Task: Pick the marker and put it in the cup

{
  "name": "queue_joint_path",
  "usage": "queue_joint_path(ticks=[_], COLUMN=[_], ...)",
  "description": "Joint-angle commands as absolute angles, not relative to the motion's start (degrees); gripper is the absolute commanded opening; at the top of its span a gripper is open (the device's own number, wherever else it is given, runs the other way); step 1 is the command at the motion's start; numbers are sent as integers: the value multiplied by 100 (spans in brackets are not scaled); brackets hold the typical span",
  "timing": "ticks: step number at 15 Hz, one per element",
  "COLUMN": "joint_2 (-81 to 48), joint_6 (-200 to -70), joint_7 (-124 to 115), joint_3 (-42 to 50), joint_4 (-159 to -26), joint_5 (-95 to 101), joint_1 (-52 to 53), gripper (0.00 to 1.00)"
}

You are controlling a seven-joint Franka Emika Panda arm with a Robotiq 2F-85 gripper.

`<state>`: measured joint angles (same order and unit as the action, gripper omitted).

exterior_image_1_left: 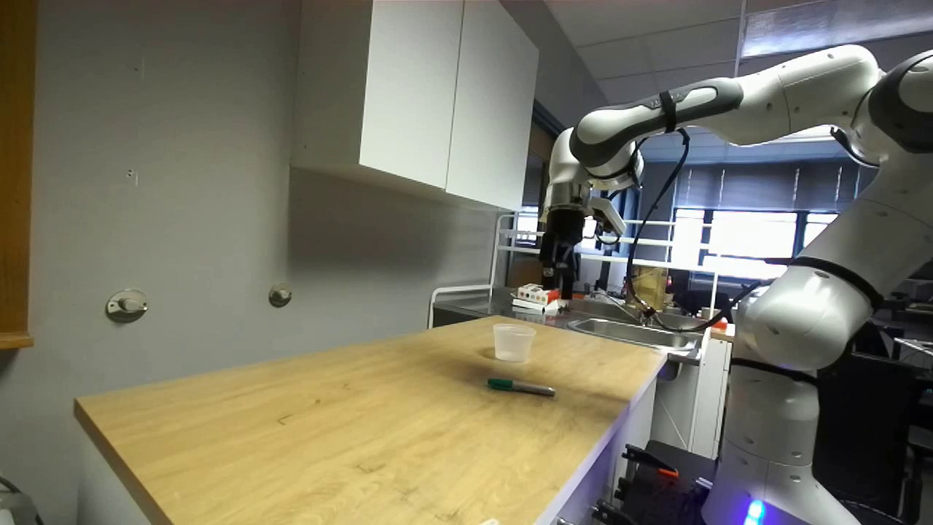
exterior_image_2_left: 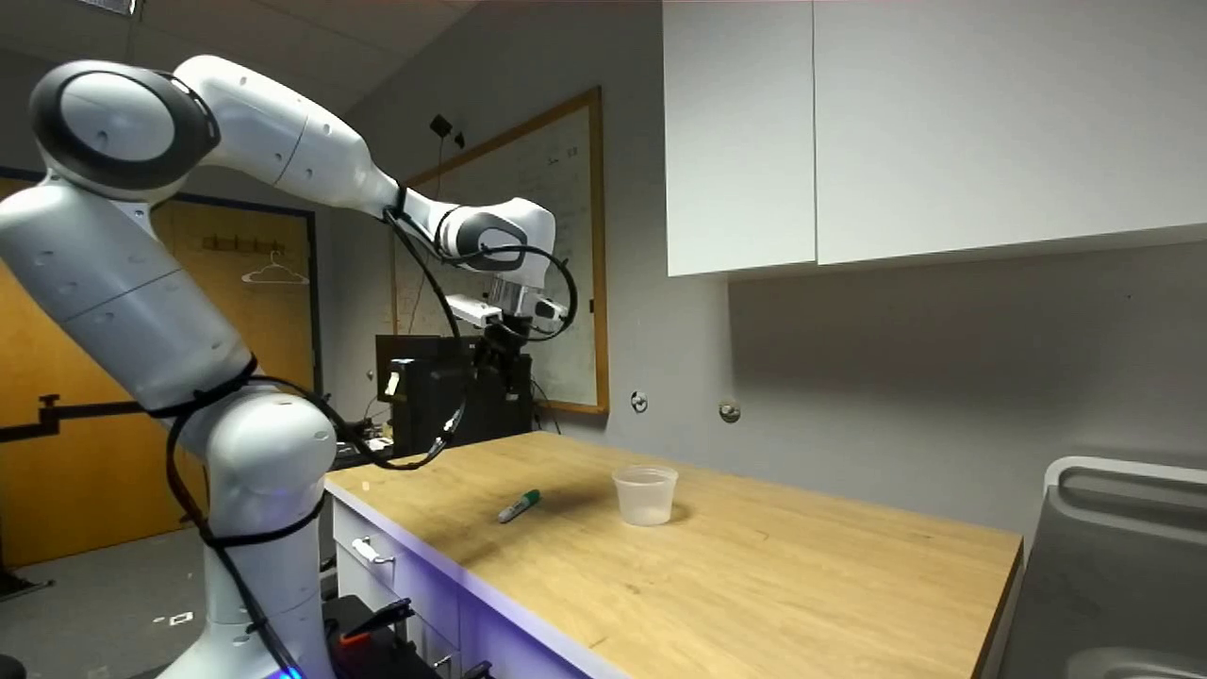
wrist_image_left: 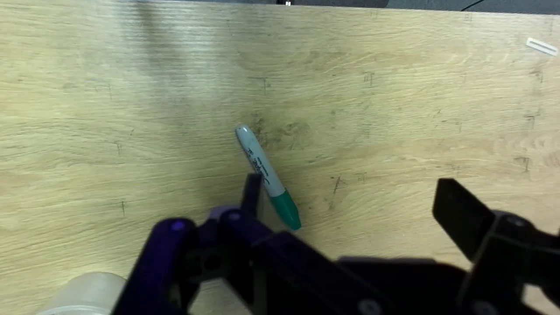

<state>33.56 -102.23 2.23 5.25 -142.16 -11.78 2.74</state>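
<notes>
On the worktop (exterior_image_1_left: 291, 423), near the upright cup (exterior_image_2_left: 646, 498), I see the marker (wrist_image_left: 270, 180) lying flat (green-capped, grey-barrelled) — and above that surface my claw (wrist_image_left: 350, 183) hangs spread, its 2 fingers (wrist_image_left: 457, 214) well apart.

Room: lab by appearance, with kitchen and office fittings
Counter (exterior_image_1_left: 328, 415): wood-topped, drawers (exterior_image_2_left: 358, 530) beneath, beside steel sink (exterior_image_1_left: 628, 333)
Robot arm (exterior_image_2_left: 189, 316): white, jointed, stationed beside counter
Wall cabinets (exterior_image_2_left: 943, 132): white, kitchen type
Whiteboard (exterior_image_2_left: 545, 170): wood-framed, wall-hung
Window (exterior_image_1_left: 754, 233): office-type blinds (exterior_image_1_left: 765, 186), partly lowered
Ceiling (exterior_image_1_left: 670, 36): panelled
</notes>
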Motion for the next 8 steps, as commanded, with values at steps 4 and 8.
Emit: queue_joint_path(ticks=[4,8], joint_2=[3294,2989], joint_6=[-10216,-10382], joint_7=[257,305], joint_3=[422,382], joint_4=[-14188,-14159], joint_5=[-1230,-1178], joint_1=[142,124], gripper=[100,100])
